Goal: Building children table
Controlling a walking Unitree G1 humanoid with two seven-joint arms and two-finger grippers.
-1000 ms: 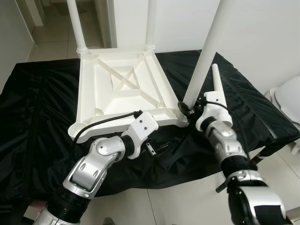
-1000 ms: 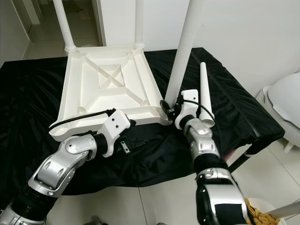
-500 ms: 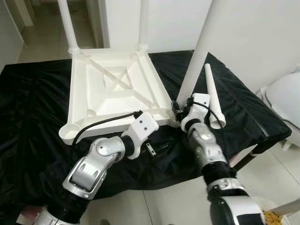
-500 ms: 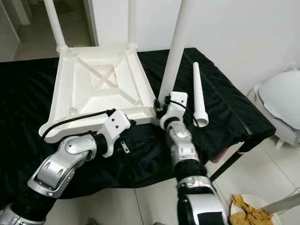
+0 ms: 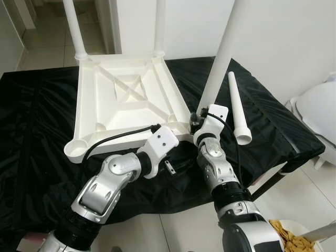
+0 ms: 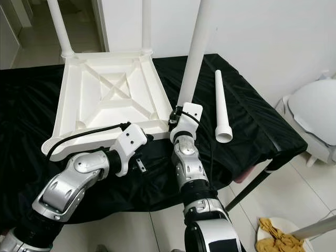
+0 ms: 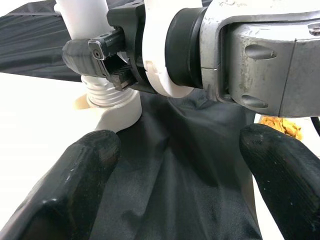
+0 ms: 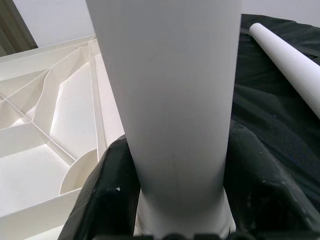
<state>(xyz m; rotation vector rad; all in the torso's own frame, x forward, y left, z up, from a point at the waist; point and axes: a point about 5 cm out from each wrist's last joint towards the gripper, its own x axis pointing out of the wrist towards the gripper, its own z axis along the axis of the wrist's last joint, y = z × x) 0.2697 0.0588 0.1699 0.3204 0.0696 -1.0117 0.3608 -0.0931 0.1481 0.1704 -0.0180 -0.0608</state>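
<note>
Right gripper clamps a white table leg at the near right corner of the upturned white tabletop.

The tabletop lies underside up on a black cloth; two more legs stand in its far corners at about 11 and 12 o'clock. The held leg stands slightly tilted, its threaded base touching the corner socket at about 2 o'clock from the left gripper. The right gripper's black fingers press on both sides of the leg. The left gripper hovers spread wide over the cloth just beside that corner, holding nothing. A loose leg lies on the cloth at 3 o'clock.
</note>
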